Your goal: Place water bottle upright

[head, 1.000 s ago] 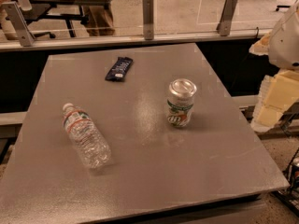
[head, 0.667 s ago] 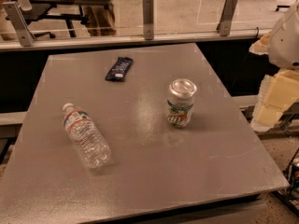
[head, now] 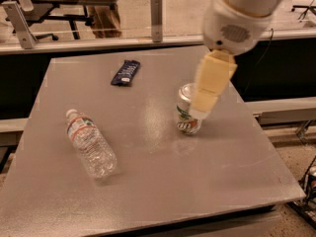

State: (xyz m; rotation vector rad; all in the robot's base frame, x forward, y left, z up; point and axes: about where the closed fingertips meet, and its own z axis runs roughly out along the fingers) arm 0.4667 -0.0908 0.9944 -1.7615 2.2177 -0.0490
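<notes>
1. water bottle (head: 91, 143) lies on its side on the table (head: 207, 186), lower left of the frame, cap toward the upper left. nothing touches it.
2. gripper (head: 203, 107) hangs centre right, in front of the soda can (head: 184, 125), well apart from the bottle. whether it's spread or pressed together can't be made out.
3. progress looks like zero: reach, grasp, upend and release all remain.

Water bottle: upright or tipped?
Tipped: the water bottle lies on its side on the table. The gripper hangs near the soda can, away from it.
</notes>
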